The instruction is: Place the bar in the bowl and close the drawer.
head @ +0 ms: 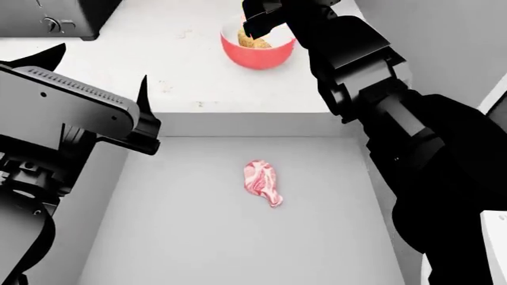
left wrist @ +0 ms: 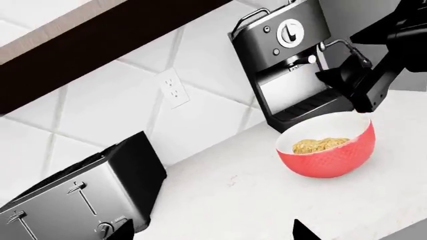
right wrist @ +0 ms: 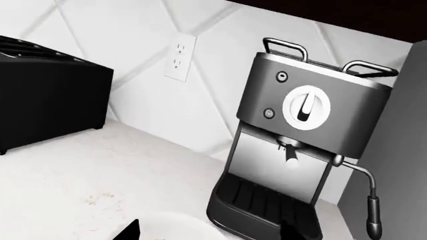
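Note:
The golden-tan bar (left wrist: 320,145) lies inside the red bowl (left wrist: 325,152), which stands on the white counter in front of the coffee machine. In the head view the bar (head: 252,40) shows in the bowl (head: 260,54) at the top centre. My right gripper (head: 265,16) hangs just above the bowl's rim, open and holding nothing; its wrist view catches the white bowl rim (right wrist: 183,226) between the fingertips. My left gripper (head: 99,71) is open over the drawer's left side, empty. The drawer (head: 182,231) stands pulled out below the counter edge; its front and handle are out of view.
A pink-and-white raw meat piece (head: 263,181) lies in the middle of the drawer floor. A toaster (left wrist: 73,195) stands at the counter's left, and a black-and-steel coffee machine (right wrist: 300,145) stands behind the bowl. A wall outlet (left wrist: 173,89) is on the tiled backsplash.

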